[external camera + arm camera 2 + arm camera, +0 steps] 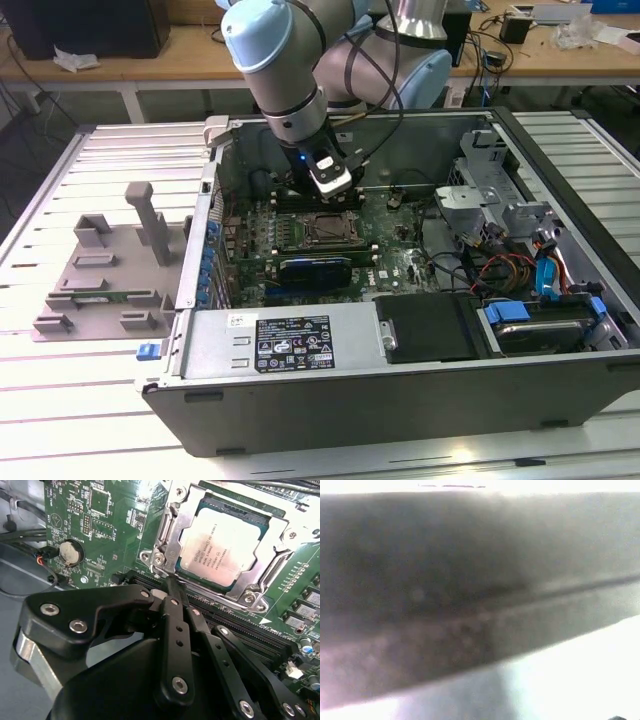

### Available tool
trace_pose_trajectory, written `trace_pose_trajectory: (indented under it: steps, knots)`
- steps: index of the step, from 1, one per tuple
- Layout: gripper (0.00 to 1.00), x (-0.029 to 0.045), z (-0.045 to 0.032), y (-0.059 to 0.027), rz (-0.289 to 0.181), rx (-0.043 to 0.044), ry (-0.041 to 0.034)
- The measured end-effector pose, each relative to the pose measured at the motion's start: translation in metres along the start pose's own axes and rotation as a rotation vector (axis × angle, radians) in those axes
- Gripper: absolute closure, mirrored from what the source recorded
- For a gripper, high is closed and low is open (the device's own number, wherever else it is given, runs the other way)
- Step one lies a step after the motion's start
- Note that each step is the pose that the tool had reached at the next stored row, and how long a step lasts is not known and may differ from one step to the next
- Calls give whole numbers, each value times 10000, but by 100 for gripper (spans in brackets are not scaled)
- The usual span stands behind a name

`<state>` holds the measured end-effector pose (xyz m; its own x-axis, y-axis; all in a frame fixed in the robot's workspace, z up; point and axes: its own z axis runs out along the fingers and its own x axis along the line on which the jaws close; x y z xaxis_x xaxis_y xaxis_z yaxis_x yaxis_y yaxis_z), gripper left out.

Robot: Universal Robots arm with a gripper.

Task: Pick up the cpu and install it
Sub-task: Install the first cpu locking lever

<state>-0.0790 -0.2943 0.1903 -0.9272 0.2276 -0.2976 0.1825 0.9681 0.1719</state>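
The cpu [222,545], a flat square chip with a silvery top, lies inside the metal socket frame [170,535] on the green motherboard. My gripper [171,582] hangs close beside the frame's edge, over the black memory slots, with its black fingers [175,615] drawn together and nothing between them. In the exterior view the arm reaches down into the open computer case, and my gripper [322,197] sits just behind the socket frame [328,231].
A long black card [315,268] lies in front of the socket. The power supply [290,345] fills the case's front. Cables and drive cages [510,270] crowd the exterior view's right. A grey fixture [110,270] stands outside the case. A coin battery [71,552] sits on the board.
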Motion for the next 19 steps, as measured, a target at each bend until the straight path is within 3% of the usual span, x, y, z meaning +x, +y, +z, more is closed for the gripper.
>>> trace_pose_trajectory:
  steps: [9,15,16,17,18,19]
  knots:
    - [89,-26,-81,12,-2,4,4]
    - [89,-75,-234,40,-10,34,-2]
    - [89,-80,-250,43,-14,69,-10]
    - [89,-83,-260,46,-23,168,-31]
    - [89,-85,-264,46,-3,331,-44]
    - [89,-86,-264,46,22,433,-47]
